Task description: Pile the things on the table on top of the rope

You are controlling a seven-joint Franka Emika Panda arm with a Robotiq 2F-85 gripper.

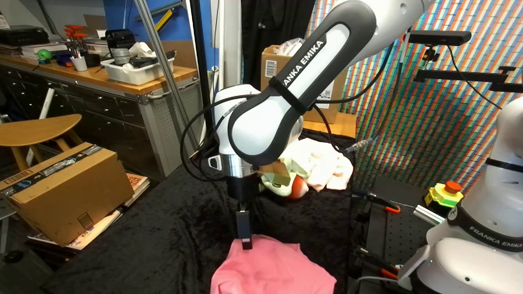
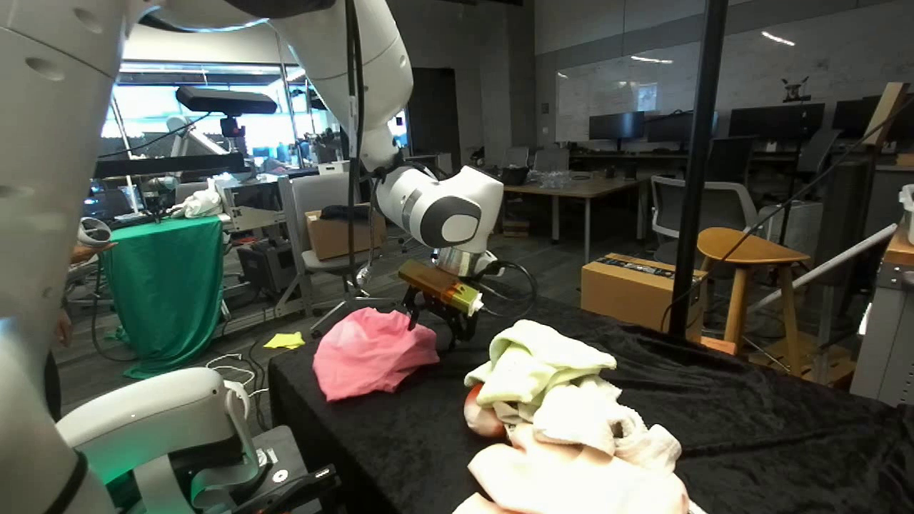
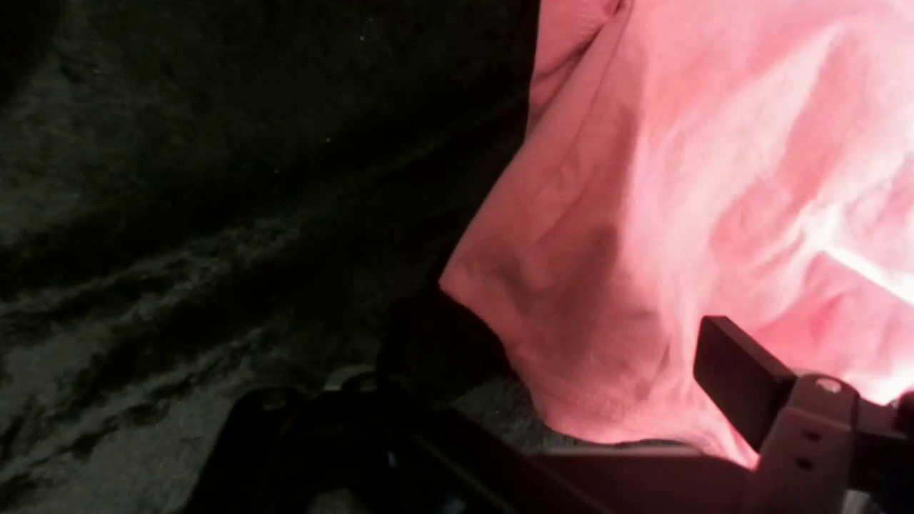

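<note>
Wrist view: a pink cloth (image 3: 593,285) is spreading over the right side in soft folds, showing a pointed corner at its left and glowing almost white where light is hitting it. In both exterior views it is lying rumpled on the black-covered tabletop (image 2: 771,414), well apart from the other rags (image 1: 320,163). The jaws are standing wide apart, unclamped; one finger (image 3: 742,378) is hanging over the pink cloth and the other over the tabletop beside it. Whether a tip is touching the cloth, I cannot tell.

In an exterior view the other rags are forming a heap: a pale yellow-green rag (image 2: 532,360) is lying crumpled against a white rag (image 2: 577,420), and a peach rag (image 2: 582,475) is lying nearest the camera. A reddish ball (image 2: 483,414) is sitting at the edge of that heap, partly covered by the yellow-green rag. The arm (image 1: 302,73) is blocking part of the heap from sight in an exterior view. A black pole (image 2: 700,157) is rising behind the tabletop's far edge, crossing in front of a cardboard box (image 2: 625,293), with a wooden stool (image 2: 750,246) standing just beside it. A yellow box with a red button (image 1: 443,197) is resting off to one side.
</note>
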